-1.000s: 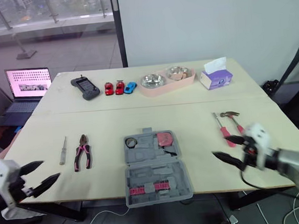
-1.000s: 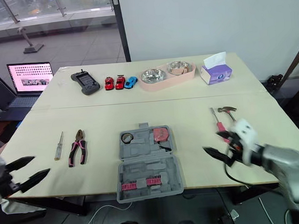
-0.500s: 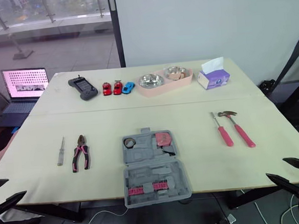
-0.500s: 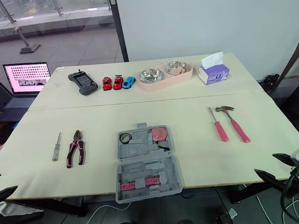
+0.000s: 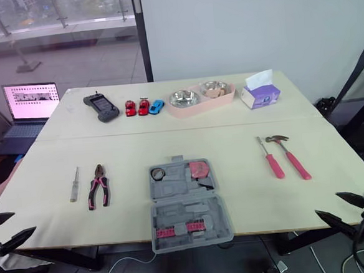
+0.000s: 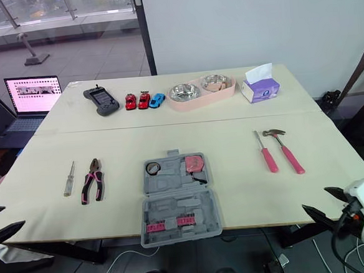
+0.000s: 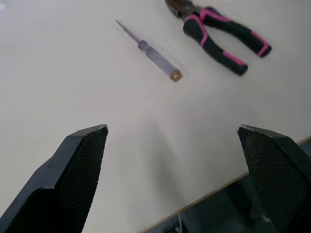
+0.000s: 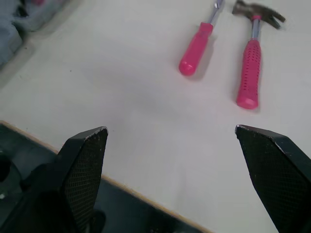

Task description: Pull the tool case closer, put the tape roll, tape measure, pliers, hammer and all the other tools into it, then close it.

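Left hand point(image 5: 24, 222) hovers off the tabletop's point(image 5: 235, 189) near edge, fingers apart; its wrist view brings the slim screwdriver point(image 7: 150, 51) and pliers point(image 7: 218, 34) close. At centre the tool case point(image 5: 186, 202) lies open, with the tape roll point(image 5: 158, 173) and tape measure point(image 5: 198, 168) inside. The pink screwdriver point(image 8: 197, 46) and hammer point(image 8: 250, 63) lie beyond the right hand point(image 5: 327, 204), likewise spread.

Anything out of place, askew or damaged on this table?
One thing: the open tool case sits slightly skewed, and its near half seems to overhang the table's front edge. The pliers and hammer lie flat; nothing looks spilled or broken.
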